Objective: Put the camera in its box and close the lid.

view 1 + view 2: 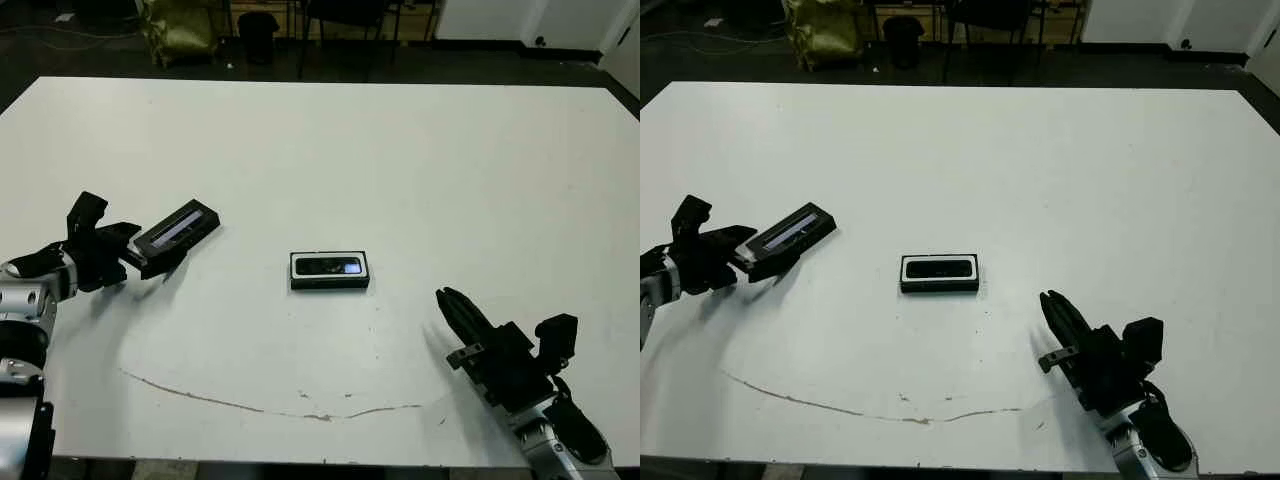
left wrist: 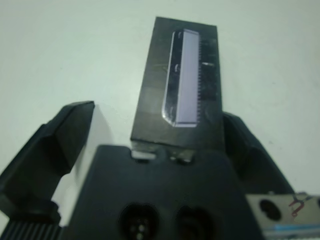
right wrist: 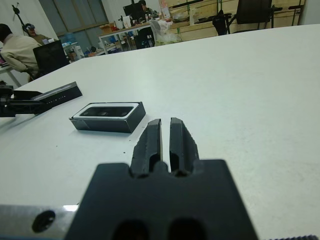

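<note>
Stage one is complete: the camera (image 1: 330, 266) lies inside the box (image 1: 330, 283), which sits near the middle of the white table (image 1: 420, 170). The lid (image 1: 176, 232) remains off — it is well apart from the box, toward the table's left side, with its near end at our left gripper (image 1: 122, 252). The left wrist view shows that gripper spread, with the lid between its fingers, not pinched. Our right gripper (image 3: 165, 141) rests closed and empty near the box. Remaining: carry the lid over and seat it.
</note>
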You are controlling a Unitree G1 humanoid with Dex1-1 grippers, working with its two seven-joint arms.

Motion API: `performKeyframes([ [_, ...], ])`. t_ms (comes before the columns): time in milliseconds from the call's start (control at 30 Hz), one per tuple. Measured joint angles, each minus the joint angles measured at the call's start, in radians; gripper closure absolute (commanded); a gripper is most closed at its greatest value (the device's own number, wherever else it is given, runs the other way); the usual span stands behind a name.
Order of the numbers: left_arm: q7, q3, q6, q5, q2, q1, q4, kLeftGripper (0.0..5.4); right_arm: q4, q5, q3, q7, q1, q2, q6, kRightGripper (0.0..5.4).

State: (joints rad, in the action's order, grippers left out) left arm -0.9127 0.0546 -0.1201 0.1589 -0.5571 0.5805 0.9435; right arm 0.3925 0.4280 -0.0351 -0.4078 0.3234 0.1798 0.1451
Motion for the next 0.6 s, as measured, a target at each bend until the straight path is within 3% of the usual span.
performKeyframes([
  [600, -0.003, -0.019, 0.031, -0.027, 0.005, 0.077, 0.131, 0.02, 0.002, -0.003, -0.001, 0.004, 0.002, 0.000, 0.010, 5.40],
])
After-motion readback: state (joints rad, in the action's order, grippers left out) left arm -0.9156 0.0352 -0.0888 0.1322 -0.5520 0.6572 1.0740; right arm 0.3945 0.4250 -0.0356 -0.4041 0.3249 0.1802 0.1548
